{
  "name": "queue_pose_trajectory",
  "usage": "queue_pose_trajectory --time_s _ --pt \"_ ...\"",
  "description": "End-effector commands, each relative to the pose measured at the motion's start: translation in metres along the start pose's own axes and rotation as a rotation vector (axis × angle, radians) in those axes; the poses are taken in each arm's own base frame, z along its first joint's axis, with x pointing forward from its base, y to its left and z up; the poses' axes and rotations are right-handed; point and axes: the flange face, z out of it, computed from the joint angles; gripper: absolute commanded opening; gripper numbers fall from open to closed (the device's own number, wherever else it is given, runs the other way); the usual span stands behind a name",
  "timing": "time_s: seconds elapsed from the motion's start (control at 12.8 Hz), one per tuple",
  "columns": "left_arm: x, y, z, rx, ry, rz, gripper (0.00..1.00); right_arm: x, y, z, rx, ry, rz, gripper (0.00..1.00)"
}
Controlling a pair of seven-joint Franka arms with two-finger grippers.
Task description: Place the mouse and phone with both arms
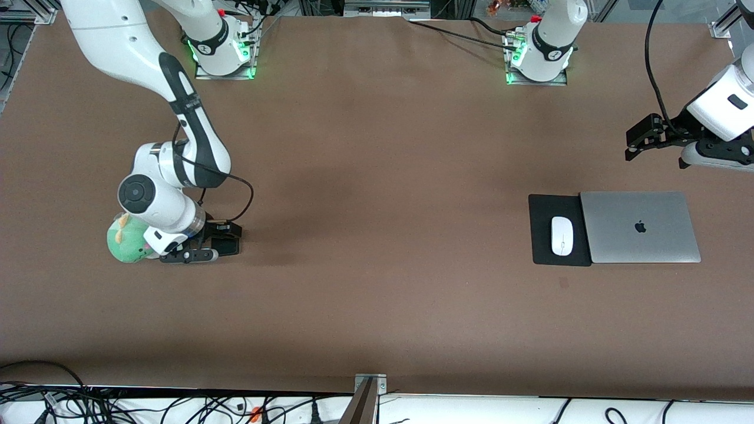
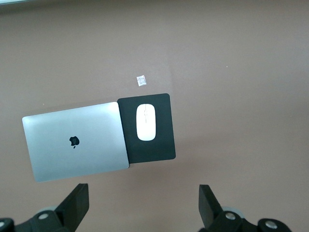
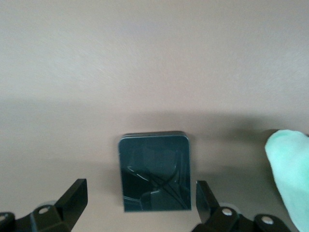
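Note:
The white mouse [image 1: 562, 235] lies on a black mouse pad [image 1: 542, 232] beside a closed silver laptop [image 1: 639, 227], toward the left arm's end of the table. The left wrist view shows the mouse [image 2: 146, 122] too. My left gripper [image 1: 630, 146] is open and empty, up in the air over bare table by the laptop; it also shows in the left wrist view [image 2: 143, 203]. The black phone [image 3: 154, 171] lies flat on the table toward the right arm's end [image 1: 228, 246]. My right gripper [image 3: 140, 198] is low over it and open, one finger on each side, not touching it.
A green plush toy [image 1: 126, 241] sits right beside my right gripper [image 1: 213, 241], and shows in the right wrist view [image 3: 289, 174]. A small pale mark [image 2: 141, 80] is on the table near the mouse pad [image 2: 161, 145]. The laptop [image 2: 75, 140] touches the pad's edge.

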Motion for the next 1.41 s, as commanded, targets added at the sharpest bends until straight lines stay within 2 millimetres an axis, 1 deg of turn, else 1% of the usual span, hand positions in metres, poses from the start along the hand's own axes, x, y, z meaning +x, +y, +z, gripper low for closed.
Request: queue_pose_trajectory --time_s 0.0,0.16,0.31,0.39,0.47,0.55,0.63,0.78,0.94,1.02,1.1,1.18,1.33 --pt "-0.002 0.0 -0.008 0.015 -0.002 0.018 1.0 -0.013 -0.005 -0.076 0.047 -0.009 0.01 1.0" --pt "-0.002 0.0 -0.007 0.015 -0.003 0.018 1.0 -0.028 -0.006 -0.143 0.068 -0.017 0.013 1.0" --pt "-0.002 0.0 -0.007 0.015 -0.003 0.018 1.0 -0.045 -0.003 -0.202 0.083 -0.01 0.027 1.0" --pt "-0.002 0.0 -0.007 0.013 -0.003 0.018 1.0 -0.052 0.005 -0.225 0.089 -0.007 0.036 1.0" --pt "-0.002 0.0 -0.007 0.013 -0.003 0.018 1.0 -0.051 0.011 -0.246 0.092 0.006 0.04 1.0" --pt "-0.002 0.0 -0.007 0.013 -0.003 0.018 1.0 -0.045 0.024 -0.265 0.087 0.02 0.052 1.0" --pt "-0.002 0.0 -0.007 0.013 -0.003 0.018 1.0 -0.041 0.039 -0.277 0.078 0.009 0.057 1.0" --pt "-0.002 0.0 -0.007 0.013 -0.003 0.018 1.0 -0.044 0.039 -0.294 0.077 -0.001 0.047 1.0" --pt "-0.002 0.0 -0.007 0.013 -0.003 0.018 1.0 -0.059 0.039 -0.312 0.084 -0.028 0.039 1.0" --pt "-0.002 0.0 -0.007 0.013 -0.003 0.018 1.0 -0.07 0.035 -0.322 0.087 -0.056 0.029 1.0" --pt "-0.002 0.0 -0.007 0.013 -0.003 0.02 1.0 -0.078 0.033 -0.323 0.064 -0.094 0.027 1.0" --pt "-0.002 0.0 -0.007 0.013 -0.003 0.018 1.0 -0.082 0.033 -0.328 0.04 -0.096 0.017 1.0" --pt "-0.002 0.0 -0.007 0.013 -0.005 0.02 1.0 -0.085 0.035 -0.331 0.032 -0.097 0.006 1.0"
